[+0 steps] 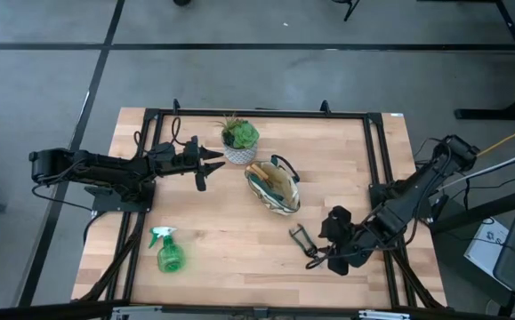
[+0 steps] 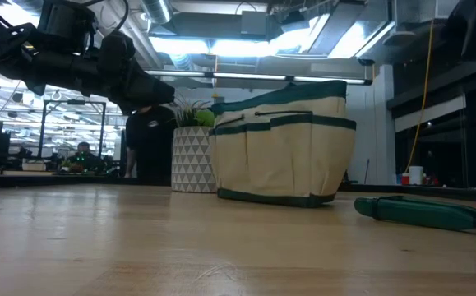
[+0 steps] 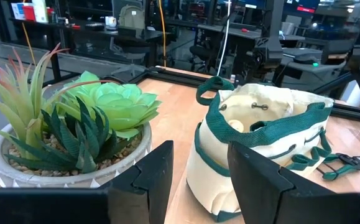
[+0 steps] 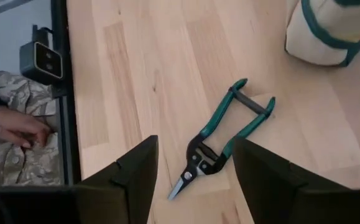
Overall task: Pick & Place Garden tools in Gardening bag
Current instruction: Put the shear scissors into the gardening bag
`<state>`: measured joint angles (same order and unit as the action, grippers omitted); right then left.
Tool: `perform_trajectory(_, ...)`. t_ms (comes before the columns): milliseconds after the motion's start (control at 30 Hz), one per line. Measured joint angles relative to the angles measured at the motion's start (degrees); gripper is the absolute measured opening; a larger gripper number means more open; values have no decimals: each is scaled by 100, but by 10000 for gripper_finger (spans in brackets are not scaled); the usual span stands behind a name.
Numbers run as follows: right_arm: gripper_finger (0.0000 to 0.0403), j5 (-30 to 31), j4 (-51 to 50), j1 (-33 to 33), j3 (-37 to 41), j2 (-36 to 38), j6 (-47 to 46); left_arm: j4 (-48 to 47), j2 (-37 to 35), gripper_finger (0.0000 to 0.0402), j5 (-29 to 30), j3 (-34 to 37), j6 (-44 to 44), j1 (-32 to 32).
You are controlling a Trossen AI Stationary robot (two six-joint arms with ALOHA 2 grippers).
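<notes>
The tan gardening bag [image 1: 273, 187] with green trim stands upright on its base mid-table, and also shows in the low view [image 2: 283, 148] and the left wrist view [image 3: 260, 140]. A light wooden handle end [image 3: 235, 126] shows inside it. The green-handled pruner [image 4: 220, 140] lies flat on the table, to the right of the bag and nearer the near edge [image 1: 303, 240]. The green spray bottle [image 1: 168, 252] lies near the front left. My right gripper [image 4: 195, 186] is open, well above the pruner. My left gripper [image 1: 208, 164] is open and empty, beside the plant pot.
A potted green plant [image 1: 239, 142] in a white patterned pot stands at the far side, close to the bag and in front of my left gripper [image 3: 198, 180]. A black frame [image 1: 373, 151] edges the table. A person's hand [image 4: 12, 127] shows beyond the table's edge.
</notes>
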<state>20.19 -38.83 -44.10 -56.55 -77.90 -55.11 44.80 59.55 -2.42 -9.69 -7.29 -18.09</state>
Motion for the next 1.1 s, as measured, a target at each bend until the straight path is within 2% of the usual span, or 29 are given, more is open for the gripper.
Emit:
perform_trajectory(200, 208, -577, -32, 0, 0, -248, -445, 0, 0, 148, -1, 0, -1, 0)
perform_trajectory(600, 208, -396, -135, 161, 1, -725, -354, 0, 0, 148, -1, 0, -1, -2)
perform_trajectory(733, 208, -652, -101, 337, 2, -942, -226, 2, 0, 148, 0, 0, -2, 0)
perform_trajectory(1100, 209, -675, 345, 877, 2, -1658, -62, 0, 0, 148, -1, 0, 0, 0)
